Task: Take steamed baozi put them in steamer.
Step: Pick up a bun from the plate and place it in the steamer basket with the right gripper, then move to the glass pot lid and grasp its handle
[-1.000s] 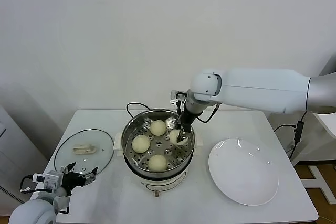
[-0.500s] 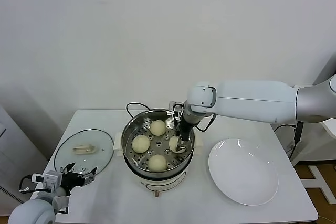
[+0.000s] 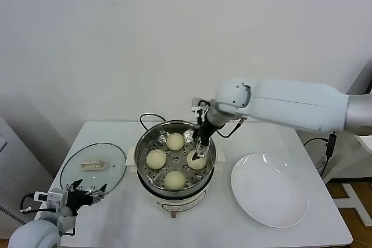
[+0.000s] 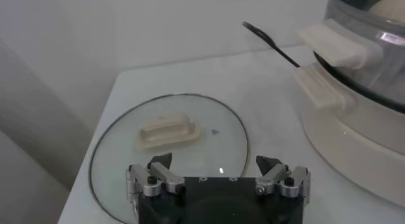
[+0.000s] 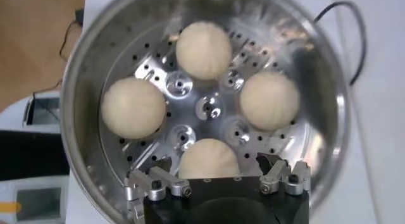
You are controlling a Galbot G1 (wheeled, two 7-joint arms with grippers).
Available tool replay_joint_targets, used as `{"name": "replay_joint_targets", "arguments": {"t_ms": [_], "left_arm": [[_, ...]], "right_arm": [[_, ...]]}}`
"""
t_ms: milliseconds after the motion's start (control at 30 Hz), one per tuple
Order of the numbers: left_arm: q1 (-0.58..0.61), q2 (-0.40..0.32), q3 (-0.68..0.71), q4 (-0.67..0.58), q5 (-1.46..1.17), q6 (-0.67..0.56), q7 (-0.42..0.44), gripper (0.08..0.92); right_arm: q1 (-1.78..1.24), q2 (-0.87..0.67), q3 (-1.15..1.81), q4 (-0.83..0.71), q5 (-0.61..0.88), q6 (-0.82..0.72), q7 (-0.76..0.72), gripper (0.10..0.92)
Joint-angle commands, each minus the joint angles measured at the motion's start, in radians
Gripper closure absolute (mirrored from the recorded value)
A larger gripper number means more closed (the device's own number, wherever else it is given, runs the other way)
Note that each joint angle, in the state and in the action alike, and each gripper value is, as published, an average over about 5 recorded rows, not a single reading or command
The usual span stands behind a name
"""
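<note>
Several cream-white baozi lie on the perforated floor of the shiny steamer (image 3: 140,150) at the table's middle, among them a far one (image 3: 175,141), a left one (image 3: 156,158) and a near one (image 3: 174,179). My right gripper (image 3: 200,147) hangs open just above the right-hand baozi (image 3: 196,160). In the right wrist view that baozi (image 5: 209,159) sits free between the spread fingers of the gripper (image 5: 215,163), with the others (image 5: 203,49) beyond it inside the steamer (image 5: 85,64). My left gripper (image 3: 87,192) is parked, open and empty, at the table's front left.
A glass lid (image 3: 75,173) with a cream handle (image 4: 168,130) lies flat left of the steamer, right in front of the left gripper (image 4: 215,162). A white plate (image 3: 269,189) lies to the right. A black cord (image 3: 146,118) runs behind the steamer's white base (image 4: 354,133).
My right gripper has opened and let go of the right-hand baozi, which now rests on the steamer floor; the gripper has lifted slightly. The left arm has not moved.
</note>
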Motion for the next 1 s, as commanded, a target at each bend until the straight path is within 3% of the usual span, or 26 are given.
{"name": "replay_joint_targets", "arguments": {"t_ms": [33, 300, 533, 800, 1000], "left_arm": [[-0.005, -0.005, -0.01, -0.002, 0.0, 0.003, -0.004, 0.177], [-0.025, -0.027, -0.017, 0.0, -0.004, -0.001, -0.01, 0.177], [-0.016, -0.03, -0.02, -0.013, -0.011, -0.021, -0.009, 0.177], [0.032, -0.027, -0.036, -0.013, 0.093, -0.076, 0.001, 0.177], [0.054, -0.011, -0.024, 0.051, 0.476, -0.201, 0.029, 0.177]], "right_arm": [[-0.286, -0.312, 0.465, 0.004, 0.072, 0.131, 0.129, 0.203], [-0.723, -0.445, 0.93, 0.04, 0.071, 0.347, 0.315, 0.203], [-1.202, -0.436, 1.362, 0.095, 0.035, 0.516, 0.462, 0.203], [-1.593, -0.159, 1.762, 0.154, -0.157, 0.574, 0.552, 0.203], [-1.792, 0.025, 1.971, 0.164, -0.344, 0.574, 0.559, 0.203]]}}
